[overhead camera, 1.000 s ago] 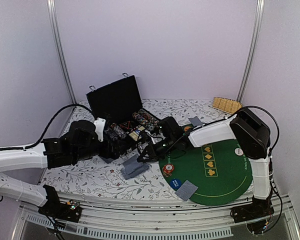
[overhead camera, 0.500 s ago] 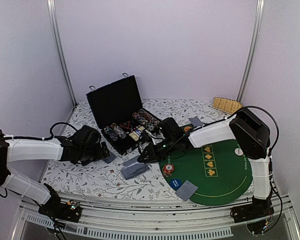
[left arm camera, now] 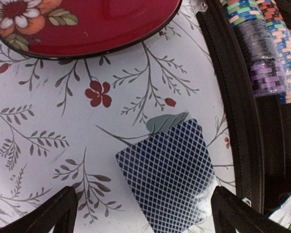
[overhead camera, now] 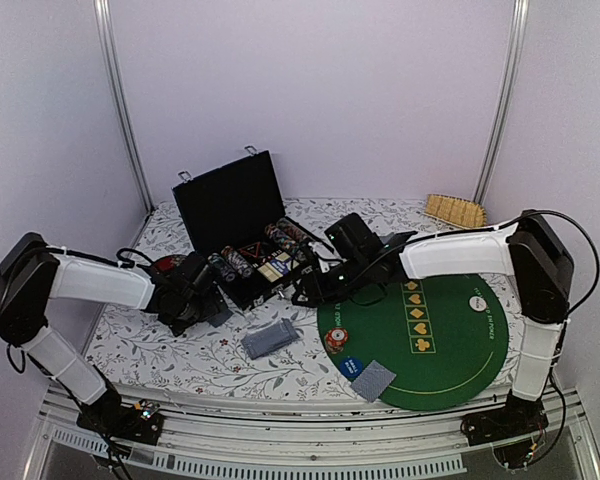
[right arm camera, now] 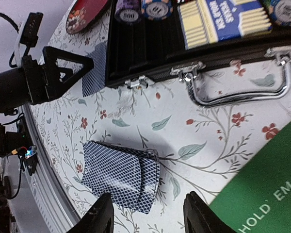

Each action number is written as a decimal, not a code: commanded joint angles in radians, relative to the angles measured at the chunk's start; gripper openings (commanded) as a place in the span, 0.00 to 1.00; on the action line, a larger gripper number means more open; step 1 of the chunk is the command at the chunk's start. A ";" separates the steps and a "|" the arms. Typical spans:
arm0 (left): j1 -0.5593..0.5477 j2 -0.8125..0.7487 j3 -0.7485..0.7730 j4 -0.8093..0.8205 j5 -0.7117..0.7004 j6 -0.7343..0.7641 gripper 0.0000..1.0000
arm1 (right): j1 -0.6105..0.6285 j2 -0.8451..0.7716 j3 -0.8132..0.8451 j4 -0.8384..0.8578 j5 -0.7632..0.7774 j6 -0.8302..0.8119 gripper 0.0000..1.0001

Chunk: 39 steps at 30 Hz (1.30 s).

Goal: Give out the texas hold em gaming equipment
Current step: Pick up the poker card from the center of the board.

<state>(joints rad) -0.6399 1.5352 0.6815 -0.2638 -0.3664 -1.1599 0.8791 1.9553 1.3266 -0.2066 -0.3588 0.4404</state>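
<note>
A face-down deck of blue-backed cards [overhead camera: 270, 338] lies on the flowered cloth, its top cards slid askew [right arm camera: 121, 177]. My right gripper [overhead camera: 315, 290] hangs above and behind it, open, with nothing between its fingers [right arm camera: 99, 216]. A single face-down card [left arm camera: 167, 177] lies by the black case, and my left gripper [overhead camera: 195, 297] stands open over it, one finger [left arm camera: 53, 213] on each side. Striped poker chips [left arm camera: 266, 48] fill part of the case's slots. On the green mat [overhead camera: 450, 350] lie a red chip [overhead camera: 337, 340], a blue button disc [overhead camera: 351, 366] and a face-down card [overhead camera: 373, 380].
The open black case [overhead camera: 235, 205] stands at the back with its handle [right arm camera: 242, 90] facing the deck. A dark-red dish [left arm camera: 87, 24] sits left of the case. Another card [overhead camera: 390, 242] lies behind the mat, and a wicker piece [overhead camera: 453, 209] at the back right.
My right gripper has opened, left the deck on the cloth and drawn back toward the case. The left arm has swung in low beside the single card.
</note>
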 commanded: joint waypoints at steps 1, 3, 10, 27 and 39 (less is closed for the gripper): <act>-0.031 0.076 0.043 -0.090 -0.029 -0.090 0.98 | 0.006 -0.103 0.023 -0.108 0.186 -0.107 0.52; -0.049 0.101 0.070 -0.136 -0.064 -0.121 0.98 | 0.006 -0.128 0.011 -0.114 0.205 -0.133 0.53; -0.090 0.168 0.161 -0.244 -0.141 -0.196 0.98 | 0.007 -0.170 -0.032 -0.100 0.213 -0.192 0.54; -0.123 0.221 0.280 -0.285 -0.214 -0.231 0.98 | 0.006 -0.158 -0.075 -0.067 0.164 -0.215 0.54; -0.121 0.307 0.323 -0.305 -0.231 -0.204 0.98 | 0.007 -0.175 -0.103 -0.052 0.165 -0.211 0.54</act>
<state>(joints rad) -0.7544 1.7744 0.9604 -0.5419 -0.5919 -1.3819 0.8791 1.8118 1.2419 -0.2836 -0.1894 0.2382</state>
